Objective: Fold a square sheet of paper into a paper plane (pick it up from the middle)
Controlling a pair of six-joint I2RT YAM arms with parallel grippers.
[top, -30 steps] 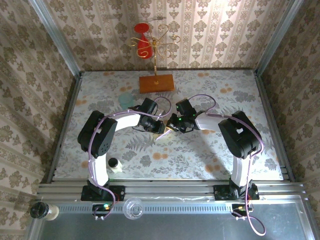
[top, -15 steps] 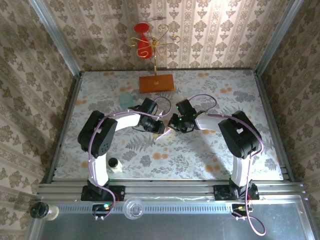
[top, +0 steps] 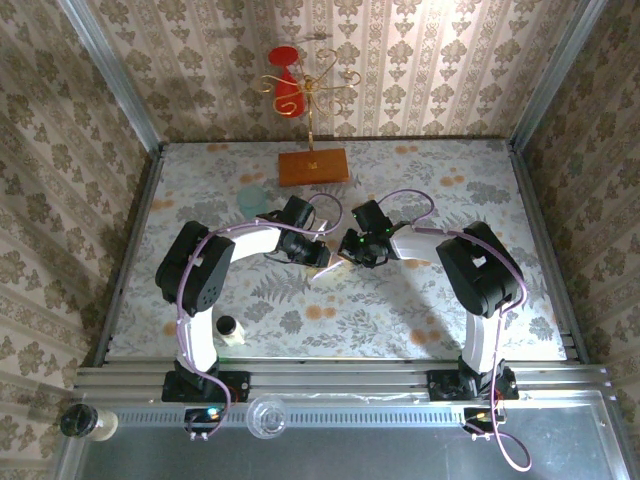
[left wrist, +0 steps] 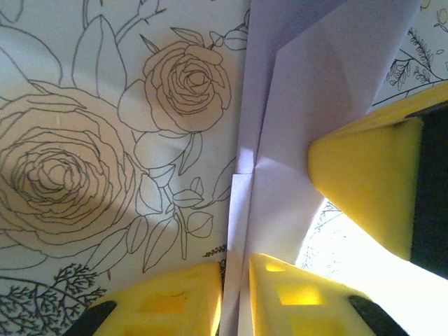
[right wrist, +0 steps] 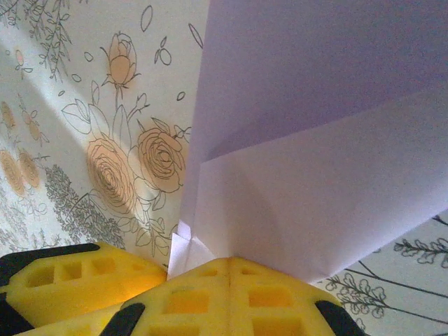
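Spreading beneath the lilac paper [left wrist: 301, 84], floral tabletop [top: 400, 310]; damask-papered walls [top: 430, 70] around.

Lilac paper plane [left wrist: 294, 105], floral tablecloth [left wrist: 70, 161]

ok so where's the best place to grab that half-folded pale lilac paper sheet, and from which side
Grip the half-folded pale lilac paper sheet on its layered centre fold, coming edge-on so one finger lands on each face. The stacked layers there look stiffest; single flaps would probably bend. The left gripper pinches it edge-on now; the right gripper's shut fingertips rest against its face.
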